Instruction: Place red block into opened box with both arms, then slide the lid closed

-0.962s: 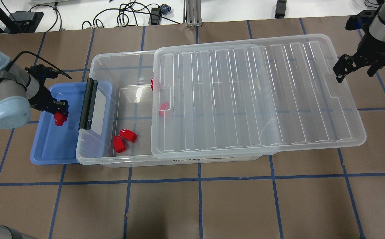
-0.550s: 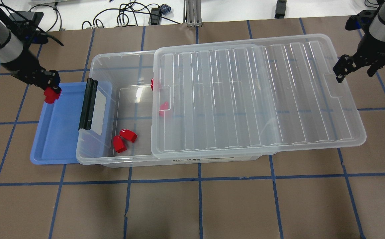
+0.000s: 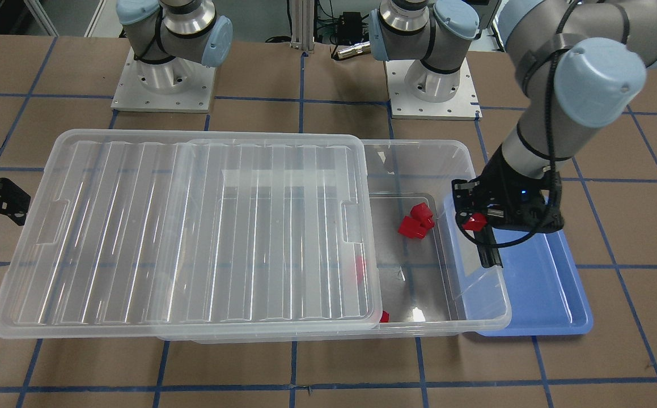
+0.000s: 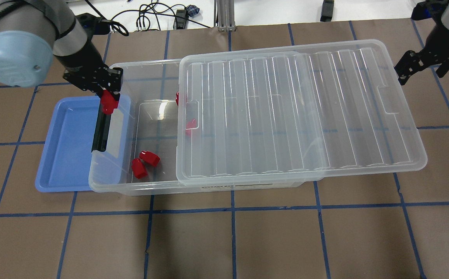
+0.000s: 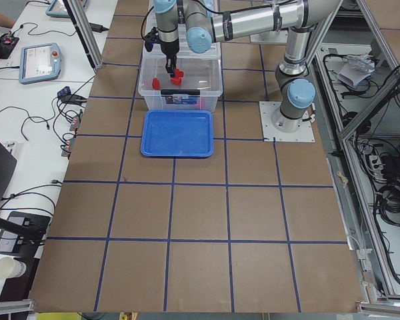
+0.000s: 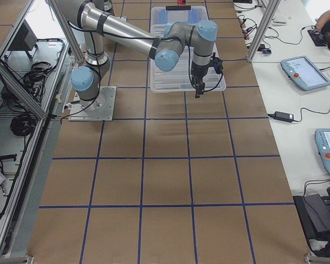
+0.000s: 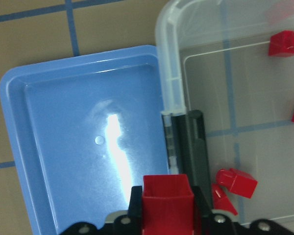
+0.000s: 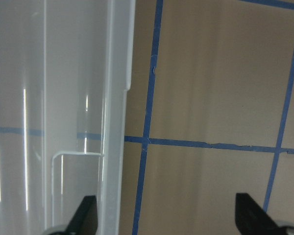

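My left gripper (image 4: pixel 109 97) is shut on a red block (image 4: pixel 109 103) and hangs over the black-bar end of the clear box (image 4: pixel 143 64). In the left wrist view the red block (image 7: pixel 167 201) sits between the fingers, above the black bar (image 7: pixel 196 147). The front-facing view has the held red block (image 3: pixel 474 221) at the box's short end. Several more red blocks (image 4: pixel 145 162) lie inside the box. The ribbed lid (image 4: pixel 286 112) covers most of the box and overhangs its right end. My right gripper (image 4: pixel 422 71) is open beside the lid's short edge (image 8: pixel 118 98), holding nothing.
A shallow blue tray (image 4: pixel 69 147) lies partly under the box's left end; nothing shows in it. Brown table covering with a blue tape grid surrounds the box. Cables and equipment lie along the far table edge.
My left gripper lifted the red block from the blue tray, swung toward the far side, then came right over the box's black-bar end. The right gripper shifted slightly away from the lid.
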Tool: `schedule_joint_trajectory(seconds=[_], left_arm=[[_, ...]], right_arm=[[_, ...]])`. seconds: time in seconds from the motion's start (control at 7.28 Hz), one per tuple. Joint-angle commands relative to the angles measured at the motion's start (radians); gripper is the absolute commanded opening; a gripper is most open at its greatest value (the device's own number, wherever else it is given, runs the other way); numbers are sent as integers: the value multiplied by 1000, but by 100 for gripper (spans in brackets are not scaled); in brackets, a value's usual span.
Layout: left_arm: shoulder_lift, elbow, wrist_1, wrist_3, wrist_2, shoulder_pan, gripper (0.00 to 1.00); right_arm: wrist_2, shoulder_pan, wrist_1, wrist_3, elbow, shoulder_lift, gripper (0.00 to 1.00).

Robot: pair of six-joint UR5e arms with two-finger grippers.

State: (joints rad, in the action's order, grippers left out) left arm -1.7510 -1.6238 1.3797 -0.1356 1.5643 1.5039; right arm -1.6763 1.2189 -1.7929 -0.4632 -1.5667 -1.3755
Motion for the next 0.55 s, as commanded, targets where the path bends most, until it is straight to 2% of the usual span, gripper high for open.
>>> schedule_joint_trajectory(seconds=[0.0,0.41], left_arm=[[-36,-114,-156,82,-12,47,4],[-108,-169,-322,108,-18,53,4]], right_arm=[[0,4,88,71,65,-16,100],[3,5,147,83,76,-37,100]])
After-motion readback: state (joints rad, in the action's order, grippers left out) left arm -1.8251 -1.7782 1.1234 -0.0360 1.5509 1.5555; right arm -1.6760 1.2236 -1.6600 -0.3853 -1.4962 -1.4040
